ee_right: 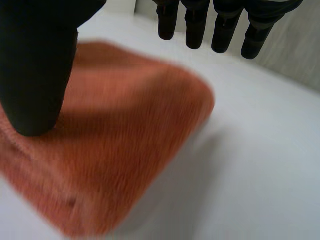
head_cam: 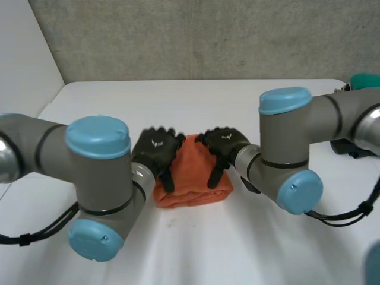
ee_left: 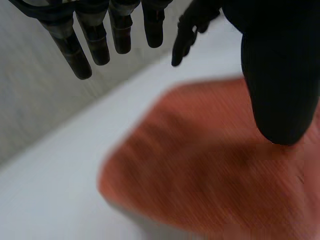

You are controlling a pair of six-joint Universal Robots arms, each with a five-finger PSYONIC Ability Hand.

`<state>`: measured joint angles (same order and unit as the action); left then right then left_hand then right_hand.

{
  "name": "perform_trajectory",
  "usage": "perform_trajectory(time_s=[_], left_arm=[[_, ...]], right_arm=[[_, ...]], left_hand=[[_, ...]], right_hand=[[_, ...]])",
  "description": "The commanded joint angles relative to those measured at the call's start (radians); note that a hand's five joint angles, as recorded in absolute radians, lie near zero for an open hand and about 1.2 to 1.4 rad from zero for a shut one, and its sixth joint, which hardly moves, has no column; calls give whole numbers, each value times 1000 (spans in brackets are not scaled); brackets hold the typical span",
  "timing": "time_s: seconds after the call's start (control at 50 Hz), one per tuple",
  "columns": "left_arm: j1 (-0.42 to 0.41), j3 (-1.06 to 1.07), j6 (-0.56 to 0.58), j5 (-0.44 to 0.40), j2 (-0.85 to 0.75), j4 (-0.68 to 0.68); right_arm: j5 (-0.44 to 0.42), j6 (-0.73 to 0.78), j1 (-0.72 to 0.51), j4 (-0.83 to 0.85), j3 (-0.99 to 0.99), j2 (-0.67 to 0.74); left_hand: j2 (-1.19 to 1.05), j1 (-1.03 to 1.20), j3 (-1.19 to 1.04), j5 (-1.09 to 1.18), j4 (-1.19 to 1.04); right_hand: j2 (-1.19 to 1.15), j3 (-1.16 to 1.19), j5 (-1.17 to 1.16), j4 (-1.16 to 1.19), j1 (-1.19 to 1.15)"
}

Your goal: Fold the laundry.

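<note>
The small orange terry cloth lies on the white table, already folded into a thick, compact rectangle, its near edge toward the robot's two grey arms. It looks light, soft and limp, with a nap that should grip rather than slip. The stacked layers will probably slide over one another, so a hold at an edge or corner that takes in every layer seems safest.

Just beyond the near edge, the black left hand is over the cloth's left side and the black right hand over its right. Both are spread, with straight fingers hanging clear of the fabric and pinching nothing. Each thumb reaches over the cloth's top; whether it presses down cannot be told.

Nothing crowds the cloth. Farther off, at the table's right edge and well apart from it, are a dark object and a teal one, both too cut off to identify. A grey wall closes the back.
</note>
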<state>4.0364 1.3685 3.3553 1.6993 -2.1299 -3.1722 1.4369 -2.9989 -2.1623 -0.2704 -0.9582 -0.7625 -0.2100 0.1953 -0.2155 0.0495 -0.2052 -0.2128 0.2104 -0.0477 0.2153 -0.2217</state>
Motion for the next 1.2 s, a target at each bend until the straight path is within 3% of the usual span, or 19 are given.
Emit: perform_trajectory(time_s=[0.02,0.14,0.26,0.36,0.52,0.6,0.68,0.86,1.2], left_arm=[[56,-81,-68,-1,-93,190],[113,-95,-63,-13,-50,218],[118,-109,-63,-56,67,199],[125,-117,-63,-164,159,156],[196,-118,-63,-415,240,104],[205,-103,-65,-645,249,104],[204,-77,-62,-777,255,107],[196,-37,-62,-797,277,97],[193,-25,-66,-797,275,95]], right_arm=[[40,46,10,-156,156,123],[160,153,6,-110,164,65],[175,245,-28,29,49,-66],[177,343,-85,221,-156,-165],[155,356,-116,477,-489,-256],[129,351,-134,552,-577,-253],[108,351,-149,617,-612,-219],[100,365,-146,718,-580,-112],[100,370,-143,726,-436,-15]], left_hand=[[-6,21,-1,-8,-11],[-4,18,2,-11,-8],[35,-20,40,-49,30],[35,-21,41,-50,31],[35,-20,40,-49,30],[17,-2,23,-31,12],[14,1,20,-28,9],[14,1,20,-28,9],[20,-5,25,-34,15]], right_hand=[[16,-14,26,-19,25],[16,-14,26,-19,25],[34,-31,43,-36,43],[38,-36,48,-41,47],[31,-29,40,-33,40],[25,-23,35,-28,34],[13,-11,23,-16,22],[-37,39,-27,34,-28],[-210,212,-200,207,-201]])
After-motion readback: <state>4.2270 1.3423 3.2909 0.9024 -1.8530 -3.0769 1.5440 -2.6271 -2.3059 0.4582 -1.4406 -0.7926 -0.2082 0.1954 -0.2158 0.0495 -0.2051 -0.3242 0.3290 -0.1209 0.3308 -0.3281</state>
